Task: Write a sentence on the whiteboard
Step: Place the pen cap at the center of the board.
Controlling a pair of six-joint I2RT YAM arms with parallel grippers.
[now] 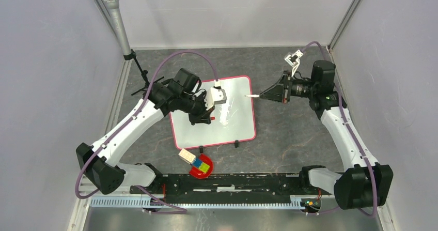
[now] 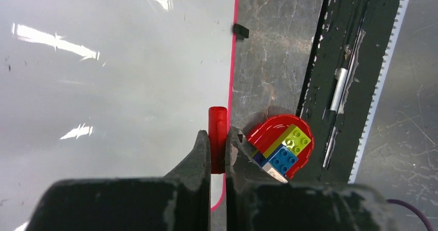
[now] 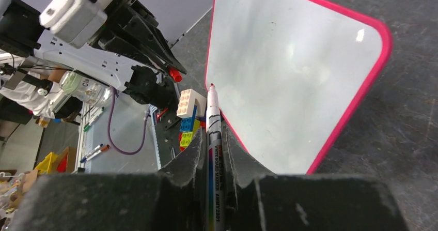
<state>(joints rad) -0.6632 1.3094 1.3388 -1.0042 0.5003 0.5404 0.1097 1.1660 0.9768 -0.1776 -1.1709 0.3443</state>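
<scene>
Left pincer (image 2: 218, 136) pinching red cap (image 2: 217, 117) | right pincer (image 3: 213, 140) pinching marker (image 3: 212, 112) | whiteboard (image 1: 235, 123) on grey table (image 1: 289, 133)

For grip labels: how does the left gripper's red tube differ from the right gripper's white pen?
The red plastic tube in the left gripper is plain; the white marker pen in the right gripper carries print and a red tip. The tube is short, the pen long. Both are clamped.

Bright, even overhead light fills all three views; shadows are soft and faint. The whiteboard (image 2: 129, 112) throws white glare streaks at the upper left of the left wrist view. Fingers (image 3: 187, 161) at both wrist views' bottom edges look blurred.
</scene>
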